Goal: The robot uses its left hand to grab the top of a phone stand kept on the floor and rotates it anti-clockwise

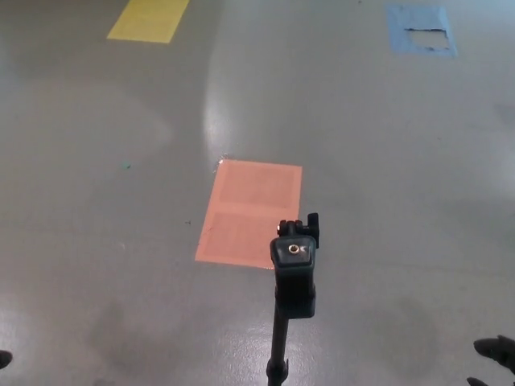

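Observation:
A black phone stand [294, 265] rises from the grey floor at the lower middle of the head view. Its clamp head, with a small brass screw on top, faces the camera, and its thin pole [279, 346] runs down out of the picture. A sliver of my left hand [3, 359] shows at the bottom left edge, far from the stand. Part of my right hand [495, 351] shows at the bottom right corner, also well clear of the stand. Neither hand touches anything.
An orange rectangle [251, 213] is marked on the floor just behind the stand. A yellow patch [149, 19] lies at the far left and a blue patch [421, 30] at the far right.

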You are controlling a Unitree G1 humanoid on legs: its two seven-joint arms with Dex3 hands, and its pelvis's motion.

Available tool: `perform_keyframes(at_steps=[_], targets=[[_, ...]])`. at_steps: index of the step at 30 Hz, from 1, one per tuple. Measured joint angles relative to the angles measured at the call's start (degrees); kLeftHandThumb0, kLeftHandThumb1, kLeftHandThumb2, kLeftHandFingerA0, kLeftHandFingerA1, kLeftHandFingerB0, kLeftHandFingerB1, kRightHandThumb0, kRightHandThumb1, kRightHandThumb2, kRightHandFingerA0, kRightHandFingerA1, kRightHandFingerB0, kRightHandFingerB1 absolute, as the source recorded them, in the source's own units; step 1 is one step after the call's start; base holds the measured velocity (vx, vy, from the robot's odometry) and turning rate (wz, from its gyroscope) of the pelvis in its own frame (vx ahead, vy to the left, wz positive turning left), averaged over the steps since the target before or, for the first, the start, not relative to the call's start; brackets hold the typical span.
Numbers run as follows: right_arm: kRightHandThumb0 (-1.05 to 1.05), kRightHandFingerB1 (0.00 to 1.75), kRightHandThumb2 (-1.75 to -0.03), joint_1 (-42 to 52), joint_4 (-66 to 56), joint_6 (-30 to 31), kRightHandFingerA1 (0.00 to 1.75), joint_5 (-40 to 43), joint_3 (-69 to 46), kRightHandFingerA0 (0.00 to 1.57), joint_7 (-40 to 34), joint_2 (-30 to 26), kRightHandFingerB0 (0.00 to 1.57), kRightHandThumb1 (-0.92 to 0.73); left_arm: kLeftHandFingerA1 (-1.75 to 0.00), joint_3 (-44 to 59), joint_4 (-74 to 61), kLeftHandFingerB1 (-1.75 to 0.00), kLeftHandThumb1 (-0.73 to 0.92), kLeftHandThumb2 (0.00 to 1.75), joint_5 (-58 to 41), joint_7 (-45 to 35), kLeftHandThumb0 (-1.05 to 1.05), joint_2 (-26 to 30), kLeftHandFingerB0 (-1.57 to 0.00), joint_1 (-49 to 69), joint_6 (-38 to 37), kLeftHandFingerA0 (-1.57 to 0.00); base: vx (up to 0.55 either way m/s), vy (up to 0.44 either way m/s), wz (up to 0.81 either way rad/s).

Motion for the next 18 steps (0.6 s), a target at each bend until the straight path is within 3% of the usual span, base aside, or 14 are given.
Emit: perform_keyframes(at_steps=[1, 2, 4, 6, 7, 9, 10, 11, 12, 13, 14, 18], targets=[[-0.55, 0.26, -0.65, -0.3, 0.2, -0.2, 0.42, -0.1, 0.2, 0.62, 0.2, -0.2, 0.12, -0.81, -0.42, -0.1, 0.5, -0.34, 0.58, 0.78, 0.0, -0.4, -0.62, 0.1, -0.08, -0.3, -0.5, -0.20, 0.00, 0.000, 0.00], [-0.54, 0.27, -0.64, -0.5, 0.7, -0.4, 0.41, -0.2, 0.5, 0.60, 0.5, -0.4, 0.13, -0.82, -0.48, -0.4, 1.2, -0.47, 0.48, 1.00, 0.0, -1.3, -0.33, 0.1, 0.00, -0.6, -1.5, -0.02, 0.00, 0.000, 0.00], [-0.54, 0.27, -0.64, -0.6, 1.2, -0.7, 0.41, -0.2, 0.6, 0.60, 0.8, -0.5, 0.13, -0.82, -0.48, -0.6, 1.7, -0.47, 0.48, 1.00, 0.1, -1.8, -0.33, 0.1, 0.00, -0.7, -2.2, -0.02, 0.00, 0.000, 0.00], [-0.54, 0.27, -0.64, -0.8, 2.4, -1.1, 0.41, -0.1, 0.5, 0.59, 1.5, -0.8, 0.13, -0.81, -0.48, -0.8, 1.5, -0.47, 0.46, 0.99, 0.1, -2.3, -0.33, -0.3, 0.00, -0.6, -3.7, -0.01, 0.00, 0.000, 0.00], [-0.53, 0.27, -0.64, -0.9, 2.6, -1.2, 0.41, -0.1, 0.5, 0.59, 1.7, -0.8, 0.13, -0.81, -0.30, -0.8, 1.0, -0.21, 0.53, 0.64, 0.1, -2.3, -0.51, -0.5, -0.07, -0.5, -4.3, -0.09, 0.00, 0.000, 0.00], [-0.53, 0.26, -0.64, -0.9, 2.9, -1.3, 0.41, -0.1, 0.5, 0.58, 2.0, -0.8, 0.13, -0.81, -0.27, -0.8, -0.8, -0.24, 0.54, 0.56, 0.0, -2.2, -0.55, -1.0, -0.02, 0.1, -5.6, -0.04, 0.00, 0.000, 0.00], [-0.53, 0.26, -0.64, -1.0, 3.0, -1.4, 0.41, -0.1, 0.4, 0.58, 2.2, -0.8, 0.13, -0.81, -0.27, -0.5, -2.8, -0.24, 0.54, 0.56, -0.2, -2.2, -0.55, -1.7, -0.02, 0.7, -6.5, -0.04, 0.00, 0.000, 0.00], [-0.53, 0.27, -0.64, -1.0, 3.0, -1.4, 0.40, 0.0, 0.4, 0.58, 2.3, -0.8, 0.13, -0.81, -0.29, -0.4, -4.5, -0.23, 0.39, 0.77, -0.3, -2.2, -0.57, -2.2, -0.01, 1.1, -7.1, -0.01, 0.00, 0.000, 0.00], [-0.61, 0.37, -0.88, -1.1, 3.0, -1.5, 0.53, 0.0, 0.4, 0.52, 2.4, -0.8, 0.08, -0.67, -0.23, -0.3, -6.8, -0.19, 0.49, 0.64, -0.4, -2.2, -0.61, -2.8, -0.04, 1.6, -7.9, -0.07, 0.00, 0.000, 0.00], [-0.61, 0.37, -0.88, -1.1, 3.0, -1.5, 0.53, 0.0, 0.4, 0.52, 2.4, -0.7, 0.08, -0.67, -0.23, -0.3, -8.9, -0.19, 0.49, 0.64, -0.4, -2.2, -0.61, -3.2, -0.04, 1.9, -8.3, -0.07, 0.00, 0.000, 0.00], [-0.61, 0.36, -0.88, -1.1, 3.0, -1.5, 0.53, 0.0, 0.4, 0.52, 2.4, -0.7, 0.08, -0.67, -0.24, -0.4, -10.6, -0.22, 0.38, 0.75, -0.5, -2.2, -0.58, -3.5, 0.00, 2.1, -8.7, -0.05, 0.00, 0.000, 0.00], [-0.61, 0.35, -0.88, -1.1, 3.0, -1.5, 0.52, 0.0, 0.4, 0.50, 2.5, -0.6, 0.08, -0.67, -0.26, -0.4, -18.1, -0.19, 0.39, 0.74, -0.6, -2.2, -0.62, -4.7, 0.00, 3.2, -9.3, -0.05, 0.00, 0.000, 0.00]])
